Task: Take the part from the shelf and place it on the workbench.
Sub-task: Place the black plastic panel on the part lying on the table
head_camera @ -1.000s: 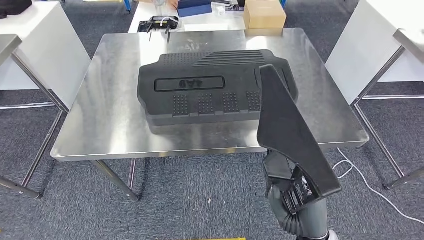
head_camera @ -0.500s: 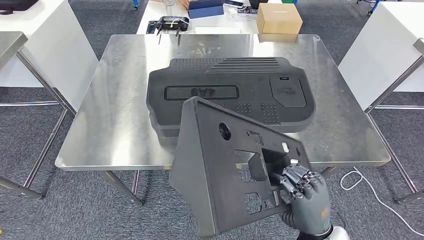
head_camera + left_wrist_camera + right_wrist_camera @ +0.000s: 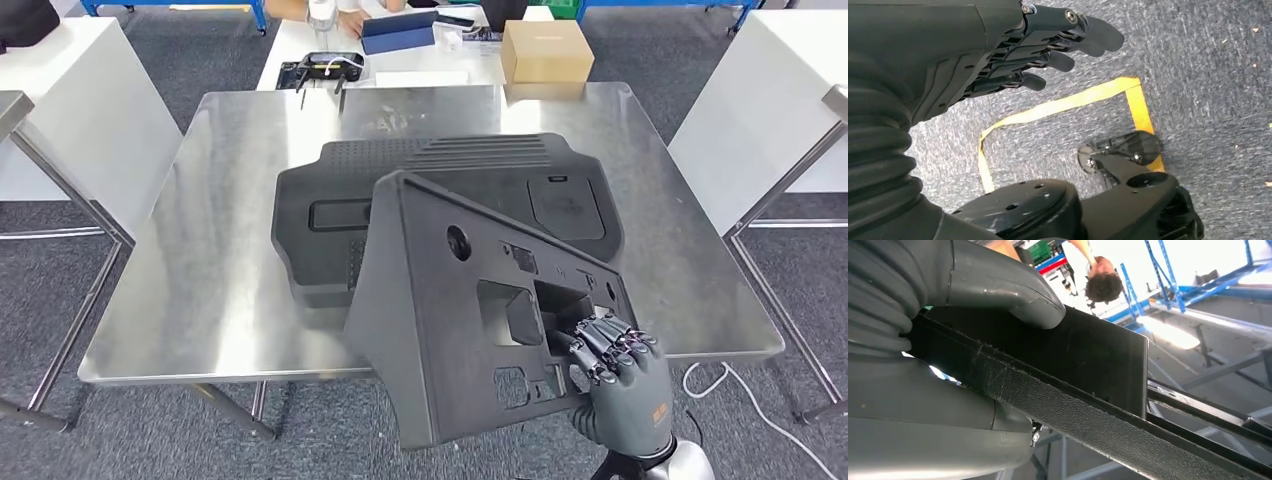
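My right hand (image 3: 615,375) grips the black plastic panel part (image 3: 440,300) by its lower right cutout, fingers hooked through the opening. The part is tilted up, flat face with cutouts towards me, and hangs over the front edge of the steel workbench (image 3: 230,250). It hides part of a large black moulded cover (image 3: 330,200) lying flat on the bench. In the right wrist view the thick thumb (image 3: 1013,290) presses on the part (image 3: 1088,355). My left hand (image 3: 1048,45) hangs over the carpet with its fingers straight and nothing in it.
A cardboard box (image 3: 545,50) and a black device (image 3: 320,68) lie on the table behind the bench. White tables stand at left (image 3: 90,110) and right (image 3: 740,100). A white cable (image 3: 740,385) lies on the floor. Yellow tape (image 3: 1058,107) marks the carpet. A person (image 3: 1103,285) stands beyond.
The part turned from edge-on to broadside a second ago, then moved up and forward over the bench's front edge. The whole picture shifted slightly, so the camera moved too.
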### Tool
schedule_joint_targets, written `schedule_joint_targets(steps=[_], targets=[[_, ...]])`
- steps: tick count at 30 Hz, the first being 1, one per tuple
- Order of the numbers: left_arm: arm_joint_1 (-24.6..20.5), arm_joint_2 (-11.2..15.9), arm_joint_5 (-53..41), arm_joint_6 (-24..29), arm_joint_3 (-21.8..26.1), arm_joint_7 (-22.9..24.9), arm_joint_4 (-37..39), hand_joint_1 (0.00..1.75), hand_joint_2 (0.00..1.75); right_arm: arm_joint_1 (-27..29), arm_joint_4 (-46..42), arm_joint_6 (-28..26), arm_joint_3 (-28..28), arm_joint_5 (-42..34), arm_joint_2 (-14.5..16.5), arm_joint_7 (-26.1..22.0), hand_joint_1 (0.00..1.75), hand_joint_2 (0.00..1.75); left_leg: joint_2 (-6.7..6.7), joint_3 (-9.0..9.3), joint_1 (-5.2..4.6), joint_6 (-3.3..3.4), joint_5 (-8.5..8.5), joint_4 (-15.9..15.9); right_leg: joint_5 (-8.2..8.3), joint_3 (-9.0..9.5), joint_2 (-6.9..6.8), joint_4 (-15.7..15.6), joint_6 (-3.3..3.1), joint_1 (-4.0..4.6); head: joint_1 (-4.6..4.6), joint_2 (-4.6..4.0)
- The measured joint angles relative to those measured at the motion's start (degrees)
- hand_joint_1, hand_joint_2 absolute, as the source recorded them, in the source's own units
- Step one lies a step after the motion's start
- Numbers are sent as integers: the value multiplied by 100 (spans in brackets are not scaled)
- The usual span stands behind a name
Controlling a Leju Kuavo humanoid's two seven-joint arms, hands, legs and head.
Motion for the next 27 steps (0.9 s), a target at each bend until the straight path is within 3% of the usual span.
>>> schedule_joint_targets(steps=[4,5,6,8,10,11,13,14,16,18,20,21,23,25,26,27], targets=[[-3,-4,-3,-11,0,-8,0,0,175,-197,27,128,26,507,-90,215,175,175,-7,148,-31,151,24,-154,-39,68,8,105,157,10,3,0],[-9,-3,-3,-20,0,-10,0,0,175,-261,50,159,42,633,-103,261,175,175,-13,207,-26,184,15,-177,-53,-7,7,246,173,7,5,0],[-18,-2,-1,-30,0,-12,0,0,175,-342,83,188,68,736,-112,304,175,175,-23,258,-18,212,1,-200,-91,-166,5,502,183,3,14,0],[-38,1,2,-49,0,-8,0,0,175,-493,188,258,154,921,-115,399,175,175,-39,306,-22,252,-55,-213,-260,-657,5,1168,167,1,23,0],[-43,2,-3,-63,0,13,0,0,175,-595,333,336,271,1041,-115,496,175,175,-63,370,-25,263,-133,-214,-402,-1057,4,1481,158,0,27,0],[-42,2,-10,-68,0,24,0,0,175,-638,405,375,327,1075,-115,541,175,175,-79,423,-25,260,-177,-214,-334,-1122,4,1372,185,0,27,0],[-44,2,-38,-76,0,36,0,0,175,-736,528,432,414,1118,-115,611,175,175,-101,530,-24,240,-266,-219,120,-1008,0,717,294,2,32,0],[-46,4,-54,-80,0,39,1,0,175,-789,589,454,447,1138,-114,639,175,175,-109,586,-30,218,-312,-219,327,-925,-11,395,302,9,31,0],[-52,9,-81,-88,0,41,1,0,175,-905,730,482,508,1189,-107,676,175,175,-112,658,-35,155,-376,-230,504,-815,-36,60,197,54,37,0],[-58,15,-108,-98,0,44,0,0,175,-1050,892,504,568,1294,-89,723,175,175,-98,730,-33,84,-384,-218,483,-741,-29,10,44,76,48,0],[-70,26,-138,-104,0,51,0,0,175,-1210,1068,526,622,1430,-55,784,175,175,-72,721,-25,35,-426,-62,498,-581,-14,-44,-55,34,46,0],[-79,31,-156,-106,0,58,0,0,175,-1292,1159,538,646,1513,-39,819,175,175,-60,627,-17,15,-503,150,490,-485,-12,-59,-98,12,41,0],[-87,37,-193,-110,0,80,0,0,175,-1453,1370,556,689,1722,-12,890,175,175,-44,251,1,-22,-736,752,441,-374,-15,-64,-144,12,23,0],[-85,43,-226,-116,0,105,0,0,175,-1616,1631,569,731,1933,4,948,175,175,-35,-146,18,-60,-909,1169,390,-317,-1,-60,-144,15,16,0],[-83,48,-247,-125,0,117,0,0,175,-1692,1776,568,746,2004,8,962,175,175,-31,-246,27,-76,-863,1146,359,-282,8,-59,-131,12,17,0],[-83,58,-274,-134,0,131,0,0,175,-1774,1928,564,756,2053,8,969,175,175,-28,-247,37,-86,-681,940,324,-234,15,-58,-112,6,15,0]])
